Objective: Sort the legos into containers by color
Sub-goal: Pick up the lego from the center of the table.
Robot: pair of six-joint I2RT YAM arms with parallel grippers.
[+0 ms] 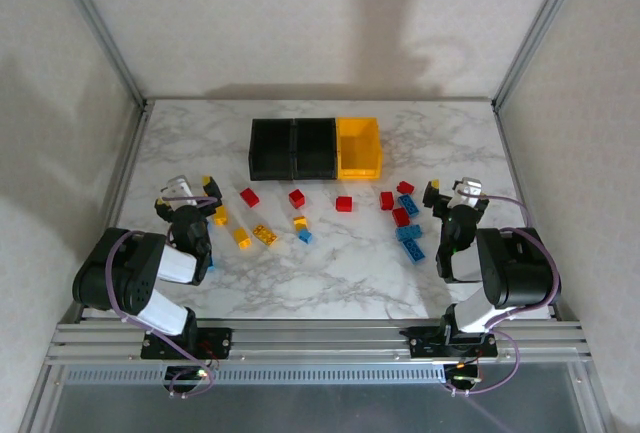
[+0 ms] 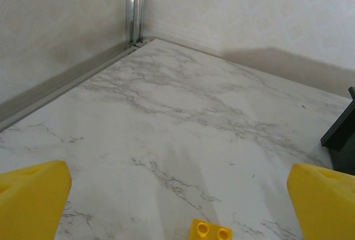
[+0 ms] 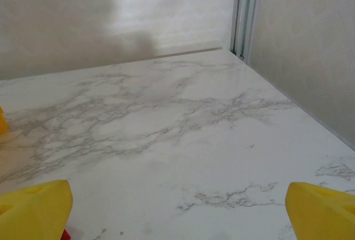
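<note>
The containers stand joined in a row at the back middle: two black bins on the left and one yellow bin on the right. The legos lie scattered in front of them: red ones, several blue ones towards the right, yellow ones towards the left. My left gripper hovers at the left, open, its yellow fingers wide apart with a yellow lego low between them. At the right my right gripper is open too, bare marble between its fingers.
The marble table is ringed by white walls and aluminium posts. A black bin corner shows at the right edge of the left wrist view. A sliver of red lego sits by the right gripper's left finger.
</note>
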